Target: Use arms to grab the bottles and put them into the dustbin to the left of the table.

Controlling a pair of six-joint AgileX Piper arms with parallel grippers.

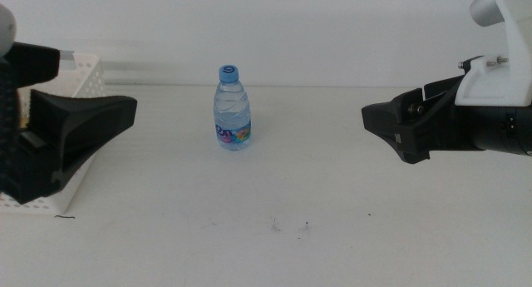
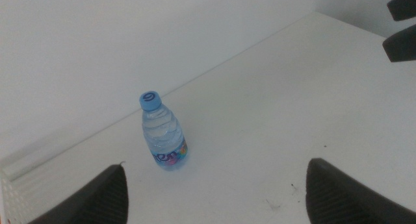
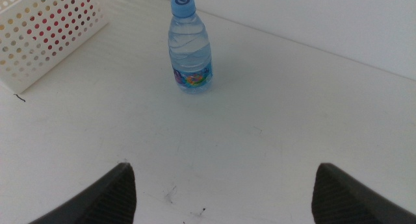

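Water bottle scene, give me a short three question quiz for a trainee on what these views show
1. True or false: the water bottle stands upright on the table.
2. Which is open: A) only the left end effector, B) only the right end effector, C) both?
3. Fill in: the dustbin has ____ sides.

Key: 1 true. 2 C, each wrist view shows its jaws wide apart. 3 perforated.
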